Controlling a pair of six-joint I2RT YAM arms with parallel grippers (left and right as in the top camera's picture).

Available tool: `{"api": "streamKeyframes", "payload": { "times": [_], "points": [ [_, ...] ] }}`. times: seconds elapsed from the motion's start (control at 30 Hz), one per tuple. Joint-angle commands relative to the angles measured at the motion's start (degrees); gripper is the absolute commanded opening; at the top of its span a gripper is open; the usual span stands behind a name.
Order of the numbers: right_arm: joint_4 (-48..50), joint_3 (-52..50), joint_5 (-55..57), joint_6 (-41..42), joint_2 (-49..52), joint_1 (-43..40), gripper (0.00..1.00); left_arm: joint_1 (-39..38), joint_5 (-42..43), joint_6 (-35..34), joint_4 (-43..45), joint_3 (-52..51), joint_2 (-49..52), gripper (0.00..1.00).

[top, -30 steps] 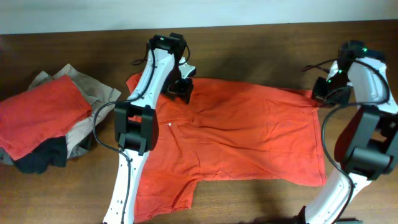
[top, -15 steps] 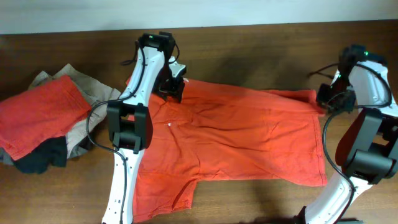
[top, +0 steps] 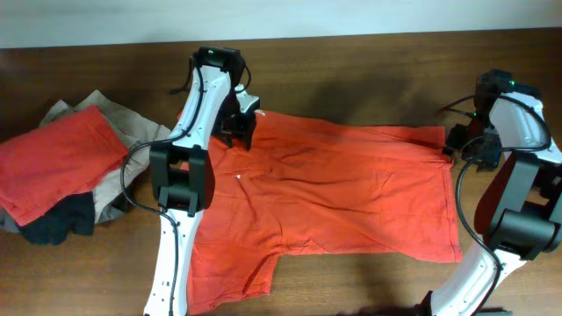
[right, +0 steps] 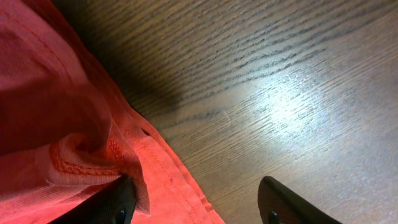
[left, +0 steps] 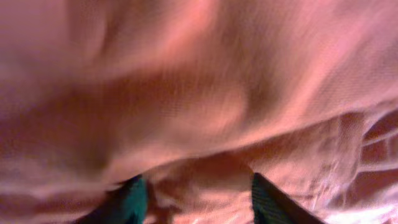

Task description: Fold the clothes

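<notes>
1. The orange-red T-shirt (top: 351, 193) lies across the middle of the wooden table (top: 351, 61). Its neck end is toward my left side and its hem toward my right. One sleeve hangs toward the near edge.
2. My left gripper (top: 237, 130) sits on the far shoulder of the shirt, beside the collar. In the wrist view its teal fingertips (left: 132, 200) stand apart with a ridge of fabric bulging between them. I cannot tell whether they pinch it.
3. My right gripper (top: 458, 140) hovers at the far hem corner. Its fingers (right: 121, 200) are spread wide. One touches the stitched hem, and there is bare wood between them, so I hold nothing there.
4. Off to my left is a heap of other clothes. A red shirt (top: 57, 162) lies fairly flat on top of a beige garment (top: 132, 132) and a dark garment (top: 57, 224).
5. My judgement is that this shirt's far side has just been folded over toward the near side, so the later folds remain. Whether the heap is finished or waiting, I cannot say.
</notes>
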Motion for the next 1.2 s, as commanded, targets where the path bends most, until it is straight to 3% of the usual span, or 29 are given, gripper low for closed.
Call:
{"api": "streamKeyframes", "payload": {
  "times": [0.0,0.2,0.4,0.53,0.77,0.97,1.17],
  "points": [
    [-0.66,1.4,0.52,1.92,-0.98,-0.55,0.66,0.5,0.22,0.7,-0.96,0.5,0.48,0.47],
    [-3.15,4.09,0.09,5.97,-0.98,-1.7,0.66,0.48,1.09,0.7,-0.9,0.5,-6.69,0.49],
    [-2.62,4.31,-17.14,2.08,-0.98,-2.78,0.65,0.44,0.83,0.72,0.79,0.5,-13.0,0.53],
    [-0.59,4.55,-30.8,-5.38,-2.03,-2.78,0.63,0.46,-1.05,0.7,-0.94,0.44,-16.44,0.53],
    [0.52,4.55,-31.04,-11.13,-10.1,-2.78,0.66,0.46,-4.61,0.68,-0.94,0.44,-28.46,0.54],
    [-1.36,4.55,-31.04,-10.56,-20.9,-2.23,0.73,0.44,-6.97,-0.98,-0.92,0.26,-39.32,0.53],
    [-9.64,4.52,-28.41,-6.27,-26.51,0.22,0.78,0.44,-9.81,-4.13,-0.92,-4.7,-46.66,0.53]
  ]
}}
